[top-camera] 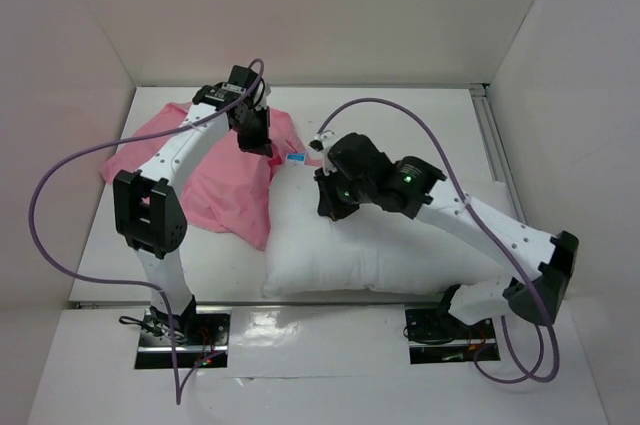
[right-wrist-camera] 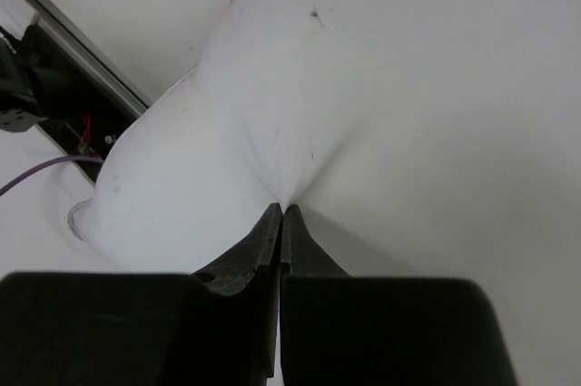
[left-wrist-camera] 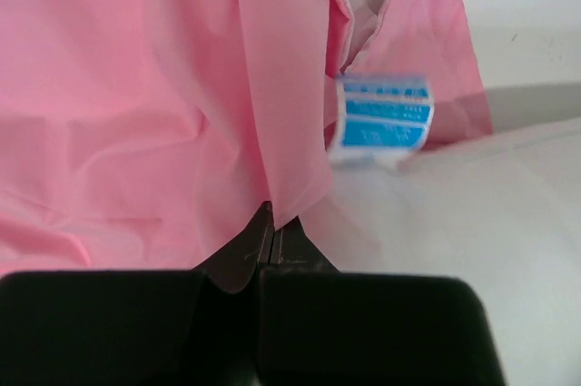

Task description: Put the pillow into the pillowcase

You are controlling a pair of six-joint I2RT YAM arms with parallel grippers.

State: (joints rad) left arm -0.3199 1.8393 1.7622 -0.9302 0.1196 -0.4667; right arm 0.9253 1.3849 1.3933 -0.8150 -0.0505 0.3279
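Pillowcase lay crumpled on the left of the table in the overhead view, and the pillow sat along the near edge, its left end touching the pink satin. The left gripper was down on the pillowcase's right edge. The right gripper was down on the pillow's upper left corner.

On the left wrist camera, the jaws were clenched on a fold of pink satin. A blue label hung just beyond, beside what looked like the sack's mouth, with white pillow right below it.

On the right wrist camera, the jaws were pinched tight on a pucker of the pillow's white cover.

The step looked like opening the mouth and feeding that corner in. Done well, the left would lift one layer only so the mouth gaped, while the right steered its corner low toward the label. Satin is slick, so a shallow pinch might slip.
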